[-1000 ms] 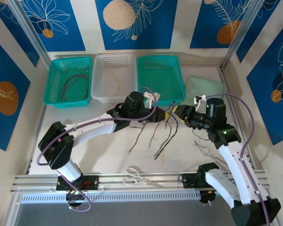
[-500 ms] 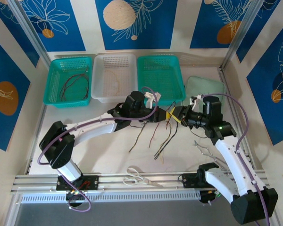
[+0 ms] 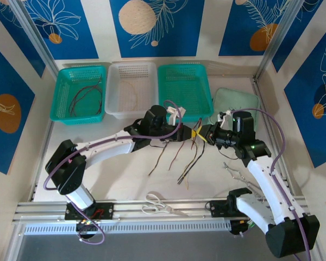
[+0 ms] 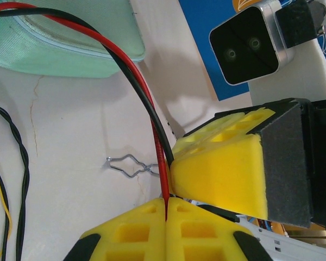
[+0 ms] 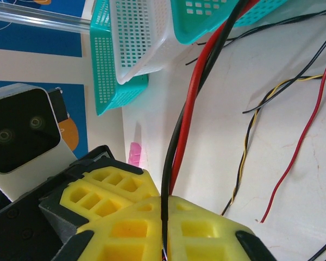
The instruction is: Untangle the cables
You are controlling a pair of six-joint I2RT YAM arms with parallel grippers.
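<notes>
Blue wall panels point(image 3: 155, 27) with pale leaf drawings close in a white table point(image 3: 114, 179). Both arms reach inward over its middle, so the left gripper point(image 3: 192, 133) and right gripper point(image 3: 202, 135) meet tip to tip, touching or nearly so.

Along the far edge stand three baskets side by side. The left teal basket point(image 3: 56, 98) holds a few dark wires, the white basket point(image 3: 112, 92) holds a pale one, and a second teal basket point(image 3: 207, 92) is on the right. A green case point(image 3: 236, 100) lies just right of them.

Other cables point(image 3: 179, 155) lie below the two grippers and fan toward the near edge, leaning left, with their free ends lying on the table. In the left wrist view, the left gripper point(image 4: 167, 205) has its yellow jaws pressed together on a red-and-black pair point(image 4: 146, 103). That pair runs up and left across the case point(image 4: 70, 49). In the right wrist view, the right gripper point(image 5: 165, 209) pinches the same kind of pair point(image 5: 187, 109), whose long axis points toward the baskets.

Scissors point(image 3: 158, 204) lie near the front rail. A small wire clip point(image 3: 233, 173) rests beside the right arm.
</notes>
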